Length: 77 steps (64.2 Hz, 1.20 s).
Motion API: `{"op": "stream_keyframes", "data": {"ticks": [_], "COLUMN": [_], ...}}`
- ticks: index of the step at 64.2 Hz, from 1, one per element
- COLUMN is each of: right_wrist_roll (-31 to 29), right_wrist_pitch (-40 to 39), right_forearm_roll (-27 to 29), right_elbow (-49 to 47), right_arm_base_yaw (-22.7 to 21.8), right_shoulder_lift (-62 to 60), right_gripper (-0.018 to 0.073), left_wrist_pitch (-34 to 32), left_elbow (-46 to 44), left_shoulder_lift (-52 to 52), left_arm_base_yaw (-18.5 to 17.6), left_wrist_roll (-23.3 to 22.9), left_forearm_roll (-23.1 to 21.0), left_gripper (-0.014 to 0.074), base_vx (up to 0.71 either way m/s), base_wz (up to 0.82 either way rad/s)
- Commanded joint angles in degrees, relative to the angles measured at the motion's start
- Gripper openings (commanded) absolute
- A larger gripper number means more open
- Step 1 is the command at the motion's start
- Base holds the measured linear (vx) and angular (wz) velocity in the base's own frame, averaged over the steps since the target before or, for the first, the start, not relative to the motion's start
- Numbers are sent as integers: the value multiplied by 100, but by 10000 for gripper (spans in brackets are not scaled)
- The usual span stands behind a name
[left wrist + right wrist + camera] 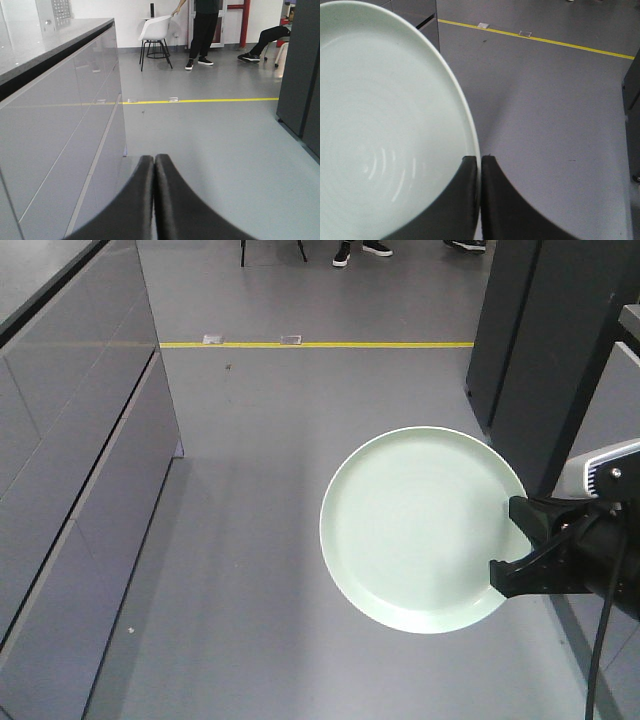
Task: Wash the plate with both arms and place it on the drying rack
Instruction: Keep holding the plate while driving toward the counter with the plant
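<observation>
Counter: a long run of grey cabinet fronts under a light grey counter (pixel 47 42) with a black edge fills the left side.
Left claw: the left claw (pixel 154 159) has its two black fingers pressed flat together with nothing between them. It hangs above the floor just beside the cabinet fronts (only its own wrist view shows it).
Floor: the grey floor (pixel 250 540) is crossed by a yellow line (pixel 320 344) farther back.
Background: a white chair (pixel 156 29) and a standing person (pixel 204 27) are beyond the line, well apart from both claws.
Plate: the pale mint-green plate (pixel 415 530) is in the air over the floor, right of centre in the front view. Its hollow face is turned up toward that camera.
Plate to claw: the plate reaches out leftward from the right claw, gripped by its right edge alone.
Right claw: the right claw (pixel 508 540) is closed down on the plate's rim. In its wrist view the rim runs into the thin slit between the fingers, one finger over the face and one outside it.
Far right: dark cabinets (pixel 545 330) stand behind the right claw.
</observation>
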Motion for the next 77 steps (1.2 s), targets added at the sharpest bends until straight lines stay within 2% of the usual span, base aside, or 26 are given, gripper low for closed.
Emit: {"op": "stream_keyframes", "data": {"ticks": [1,49,77], "right_wrist_roll": [-42,-42,-42], "right_wrist_pitch": [-463,-450,-442], "right_forearm_roll": [3,3,3], "right_elbow": [-164,-164,-164], "right_arm_base_yaw": [-42,-42,-42], "right_shoulder_lift": [-82,-82,-82], "right_gripper": [-8,-8,-8], "left_wrist_pitch": [-399,-399,-399], "left_elbow": [126,126,126], "left_shoulder_lift": [-91,-91,-91], "left_arm_base_yaw": [-43,-43,-43], "left_wrist_roll": [-16,-16,-16], "left_forearm_roll": [-52,-52,-52], "left_gripper": [-6,-6,-6], "base_vx": [23,19,15], "base_wz": [-2,-2,-17]}}
